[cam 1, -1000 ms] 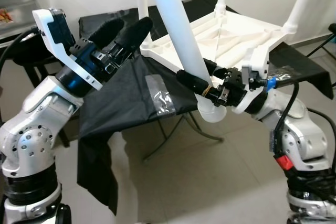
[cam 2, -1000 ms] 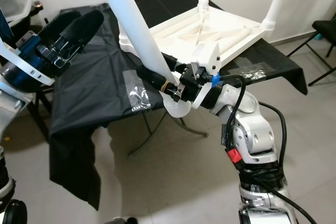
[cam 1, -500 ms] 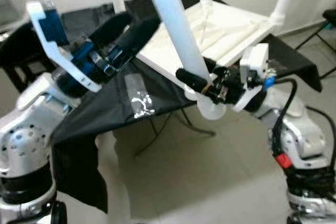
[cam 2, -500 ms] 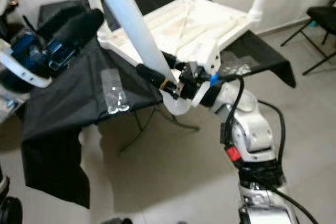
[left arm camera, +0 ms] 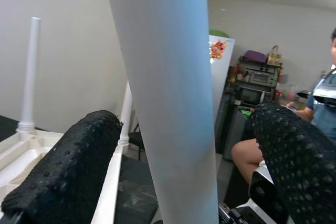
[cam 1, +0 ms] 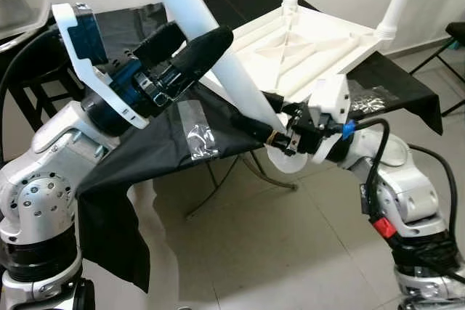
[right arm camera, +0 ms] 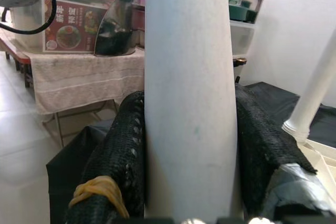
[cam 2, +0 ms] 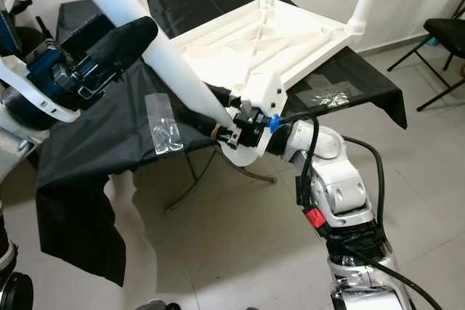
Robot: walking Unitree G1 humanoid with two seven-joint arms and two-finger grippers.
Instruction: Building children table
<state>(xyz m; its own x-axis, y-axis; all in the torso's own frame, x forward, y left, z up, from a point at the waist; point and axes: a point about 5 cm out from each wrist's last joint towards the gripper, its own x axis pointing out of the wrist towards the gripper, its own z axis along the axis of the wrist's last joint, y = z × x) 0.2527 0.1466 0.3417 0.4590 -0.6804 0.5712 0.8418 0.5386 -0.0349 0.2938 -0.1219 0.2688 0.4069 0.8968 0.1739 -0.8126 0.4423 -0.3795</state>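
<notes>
right gripper (cam 1: 275, 134) clamping table leg (cam 1: 207, 49), left gripper (cam 1: 190, 45) alongside

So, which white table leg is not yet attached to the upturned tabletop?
The thick tilted leg, gripped by the right gripper; the others stand upright in the tabletop corners.

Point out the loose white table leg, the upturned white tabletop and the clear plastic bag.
loose white table leg (cam 1: 218, 49), left eye view, mid-shaft.
upturned white tabletop (cam 1: 312, 38), left eye view, ribbed underside.
clear plastic bag (cam 1: 197, 136), left eye view, its middle.
</notes>
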